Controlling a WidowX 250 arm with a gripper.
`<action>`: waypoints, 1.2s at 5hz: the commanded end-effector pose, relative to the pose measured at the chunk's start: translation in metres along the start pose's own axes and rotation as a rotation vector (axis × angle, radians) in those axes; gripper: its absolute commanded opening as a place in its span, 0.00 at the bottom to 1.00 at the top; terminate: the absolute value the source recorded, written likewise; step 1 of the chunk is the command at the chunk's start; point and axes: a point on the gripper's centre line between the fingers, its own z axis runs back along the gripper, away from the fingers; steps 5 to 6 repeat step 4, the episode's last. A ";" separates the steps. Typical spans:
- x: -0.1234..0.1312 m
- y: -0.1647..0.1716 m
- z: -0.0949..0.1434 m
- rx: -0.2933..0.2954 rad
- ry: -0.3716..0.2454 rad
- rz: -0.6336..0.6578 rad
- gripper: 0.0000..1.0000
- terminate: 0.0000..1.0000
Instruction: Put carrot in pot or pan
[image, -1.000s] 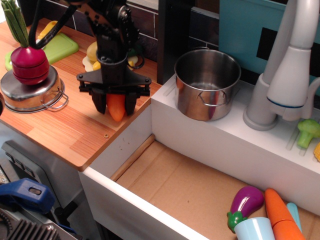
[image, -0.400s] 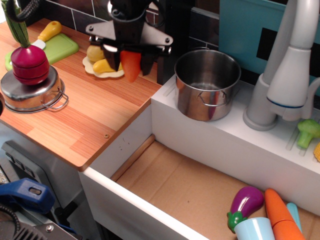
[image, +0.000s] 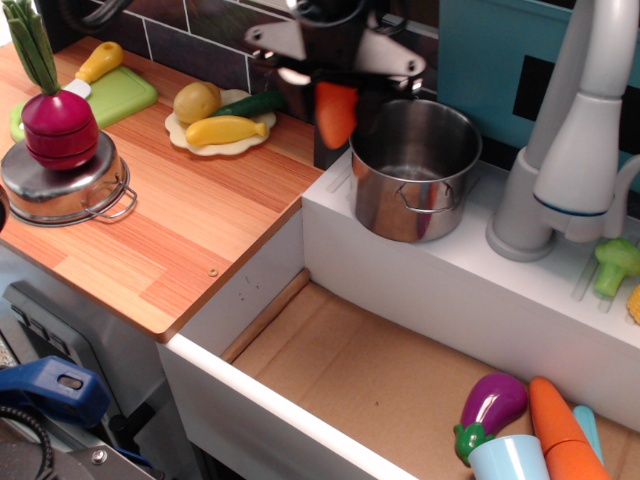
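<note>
- While the gripper (image: 336, 85) was low over the wooden counter (image: 190, 235) a second ago, it now stands raised and well to the right, its jaws clamped on the carrot (image: 335, 112).
- The carrot hangs point-down in the air, just beside the left rim of the pot (image: 415, 168), not yet over the opening.
- Judgement: lifting and most of the carry are done; a short further shift right, then release, remains.
- The pot stands upright on the white ledge (image: 480, 290), and its interior looks empty.
- Obstruction: the near rim of the pot is the main hazard. The carrot tip sits about level with it, so a sideways move without more height may strike the wall.
- The faucet (image: 575, 140) rises to the right of the pot, well apart from the gripper at present.
- Left on the counter: a shallow pan (image: 65, 185) bearing a radish (image: 58, 125), and a plate of vegetables (image: 215, 125), both clear of the path.
- In the sink below: an eggplant (image: 492, 402) and a larger carrot (image: 560, 430), untouched and not the item in hand.
</note>
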 end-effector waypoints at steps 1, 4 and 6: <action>0.029 -0.028 0.000 -0.066 -0.058 -0.047 0.00 0.00; 0.041 -0.042 -0.005 -0.138 -0.067 -0.056 1.00 1.00; 0.041 -0.042 -0.005 -0.138 -0.067 -0.056 1.00 1.00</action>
